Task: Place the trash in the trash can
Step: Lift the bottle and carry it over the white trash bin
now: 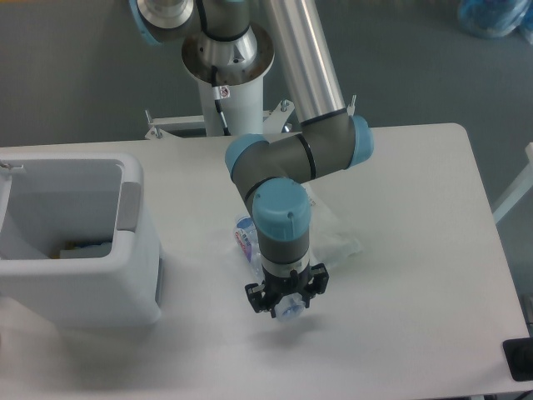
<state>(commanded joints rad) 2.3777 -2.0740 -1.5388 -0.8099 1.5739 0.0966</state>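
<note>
Camera view: jaws closed around clear bottle being lifted off table.

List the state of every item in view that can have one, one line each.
Bottle: being lifted off the table, mostly hidden under the arm, its far end between the end effector's fingers.
Plastic packet: lying flat on the table beside the bottle.
Trash can: upright, open-topped, something already inside.
End effector: closed around the bottle's end.

text: none is reading clearly | bottle: blue-and-red label is showing, print too small to read | arm base sticker: red mark is showing, illegible
</note>
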